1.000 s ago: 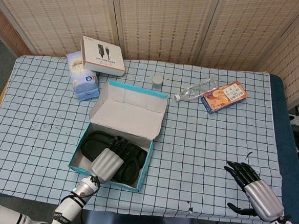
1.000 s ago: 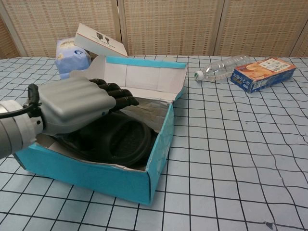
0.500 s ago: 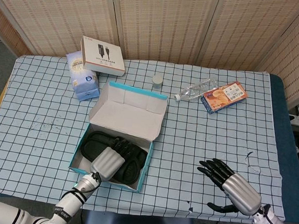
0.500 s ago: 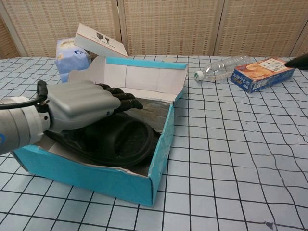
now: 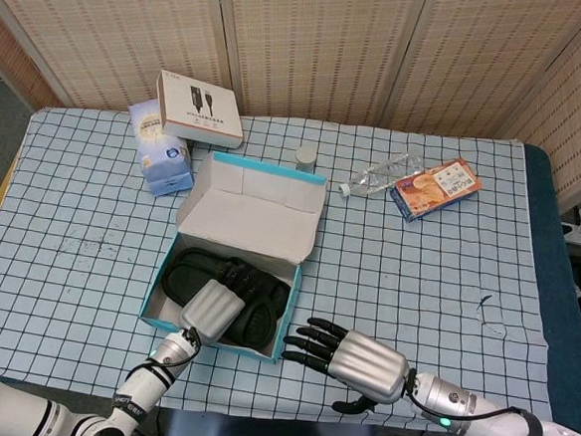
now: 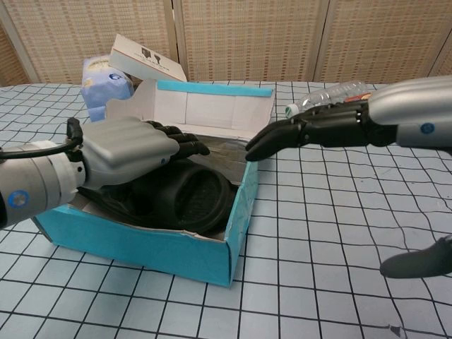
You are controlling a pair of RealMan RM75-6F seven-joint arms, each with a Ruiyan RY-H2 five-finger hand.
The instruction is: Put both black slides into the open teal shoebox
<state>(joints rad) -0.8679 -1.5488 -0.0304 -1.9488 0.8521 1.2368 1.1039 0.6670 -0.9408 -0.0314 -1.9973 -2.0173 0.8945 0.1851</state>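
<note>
- Head view: teal shoebox [image 5: 229, 274] is seen near the table's middle, lid flap [image 5: 253, 207] raised at its 12 o'clock side; both black slides [image 5: 254, 305] lie inside, overlapping.
- Left hand [image 5: 211, 307] is laid flat over the slides inside the box, fingers extended and apart, nothing grasped.
- Right hand [image 5: 355, 361] is found at 3 o'clock of the box, fingers spread and released, dark fingertips [image 5: 296, 341] just beside the box's right wall; contact cannot be told.
- Blue-white pouch [image 5: 160, 147] and white carton [image 5: 199, 109] with a black cable printed on it are placed at 11 o'clock of the box; text too small to read.
- Small grey cap-shaped item [image 5: 306, 157] sits at 12 o'clock, just behind the flap.
- Clear crinkled plastic bottle [image 5: 381, 174] lies on its side at 1 o'clock, beside an orange-blue snack box [image 5: 435, 188]; label unreadable.
- Table is covered by a pale blue cloth [image 5: 417, 267] with a black grid; woven screens [image 5: 313, 40] stand behind.
- Chest view: box interior is plain grey-white card, slides look matte rubber.
</note>
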